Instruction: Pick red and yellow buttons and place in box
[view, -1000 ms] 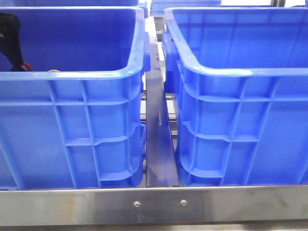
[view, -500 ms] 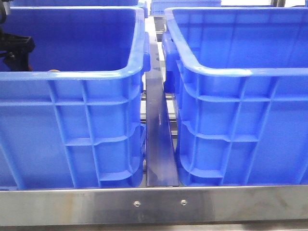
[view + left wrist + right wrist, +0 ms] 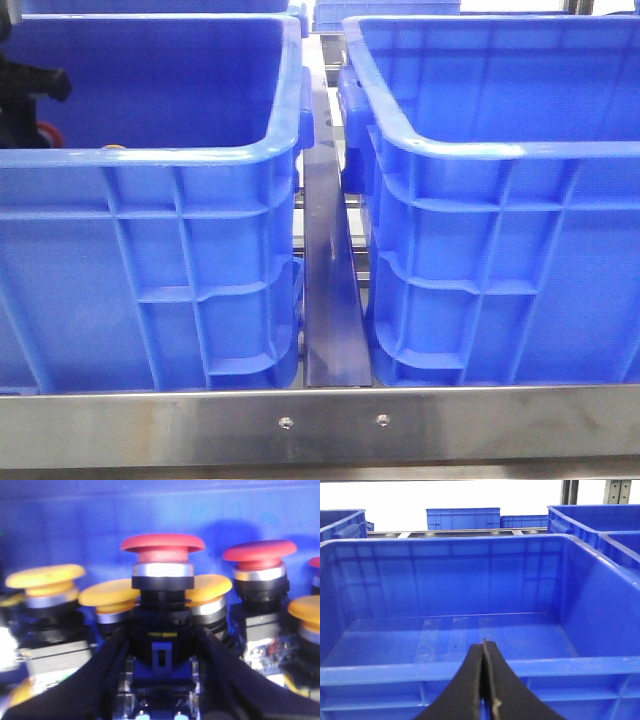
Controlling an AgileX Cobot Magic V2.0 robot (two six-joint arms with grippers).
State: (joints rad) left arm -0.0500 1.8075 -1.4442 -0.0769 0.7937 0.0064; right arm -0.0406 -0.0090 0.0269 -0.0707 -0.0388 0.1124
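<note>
In the left wrist view my left gripper [image 3: 162,635] is shut on the black body of a red button [image 3: 162,542], one finger [image 3: 100,675] on each side. Its red cap stands higher than its neighbours. Around it are yellow buttons [image 3: 47,575] [image 3: 210,587] and another red button [image 3: 260,550]. In the front view the left gripper [image 3: 25,85] is inside the left blue box [image 3: 150,160], at its left edge; a red spot [image 3: 50,132] and an orange spot [image 3: 112,148] show just over the rim. My right gripper [image 3: 483,642] is shut and empty in front of the empty right box [image 3: 445,672].
The two deep blue boxes stand side by side, the right box [image 3: 480,150] with tall walls, and a grey steel strip runs between them. A steel rail [image 3: 330,425] runs along the front. More blue boxes [image 3: 462,517] stand behind.
The left arm has risen inside the left box and turned; its dark shape now sits higher at the box's left edge. The right side has not changed.
</note>
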